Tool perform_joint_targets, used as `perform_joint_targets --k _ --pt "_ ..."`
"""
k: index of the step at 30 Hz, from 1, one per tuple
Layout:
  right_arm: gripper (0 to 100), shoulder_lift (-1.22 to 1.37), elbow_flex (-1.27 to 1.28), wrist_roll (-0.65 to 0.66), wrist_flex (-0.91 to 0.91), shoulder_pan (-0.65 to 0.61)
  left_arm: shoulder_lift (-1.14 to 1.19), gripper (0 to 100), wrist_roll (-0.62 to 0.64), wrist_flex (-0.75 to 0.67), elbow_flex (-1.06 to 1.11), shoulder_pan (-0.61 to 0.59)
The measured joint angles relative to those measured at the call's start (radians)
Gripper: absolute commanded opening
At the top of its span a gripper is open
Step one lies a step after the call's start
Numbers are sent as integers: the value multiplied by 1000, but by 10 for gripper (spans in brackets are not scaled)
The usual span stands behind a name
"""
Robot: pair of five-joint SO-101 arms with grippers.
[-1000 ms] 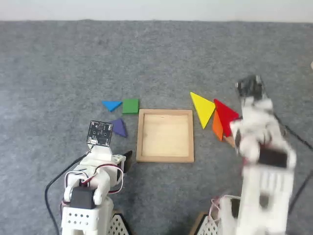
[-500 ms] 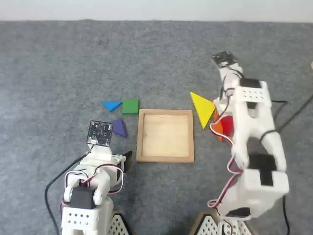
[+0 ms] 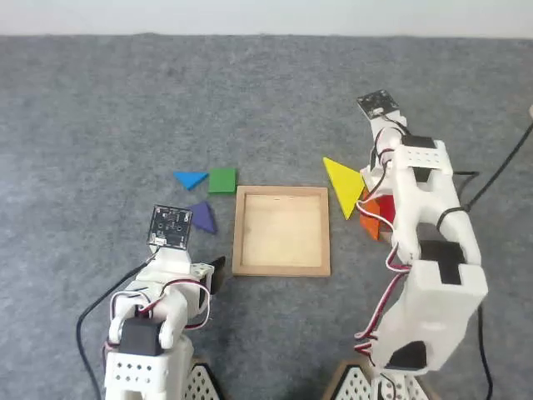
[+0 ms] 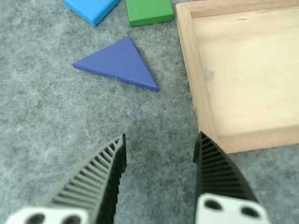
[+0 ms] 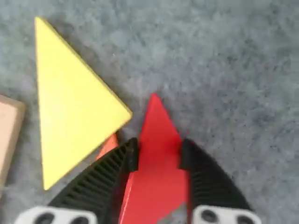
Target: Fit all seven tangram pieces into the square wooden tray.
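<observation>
Midway across the grey, fuzzy felt-like surface (image 3: 125,100) lies the square wooden tray (image 3: 239,229), pale and smooth-grained, with a raised rim and a bare floor. None of the flat, matte tangram pieces are in it.

Toward the surface's right edge, a large yellow triangle (image 3: 344,185) lies just beside the tray's far right corner, its long point aimed at the near edge. A red triangle (image 5: 154,116) sits close against it on the outer side, and a sliver of an orange piece (image 3: 369,221) shows between the two, partly under the red one. The right gripper (image 5: 159,144) is down over the red triangle. Its ribbed black fingers (image 5: 117,168) are part open and still opening, one on either side of the triangle.

Toward the left edge, a light blue triangle (image 3: 191,178) and a green square (image 3: 221,180) lie side by side near the tray's far left corner, nearly touching. An indigo triangle (image 3: 202,217) lies apart from them, closer to the near edge and just off the tray's left rim. The left gripper (image 4: 161,137) hangs over bare felt beside the tray's near left corner. Its fingers are spread wide and hold nothing.
</observation>
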Motion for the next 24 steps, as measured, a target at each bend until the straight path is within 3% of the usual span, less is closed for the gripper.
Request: perform_joint_targets --k 19,24 --pt "238 20 6 25 192 72 0 238 0 0 0 0" --pt "296 18 12 25 227 121 0 238 0 0 0 0"
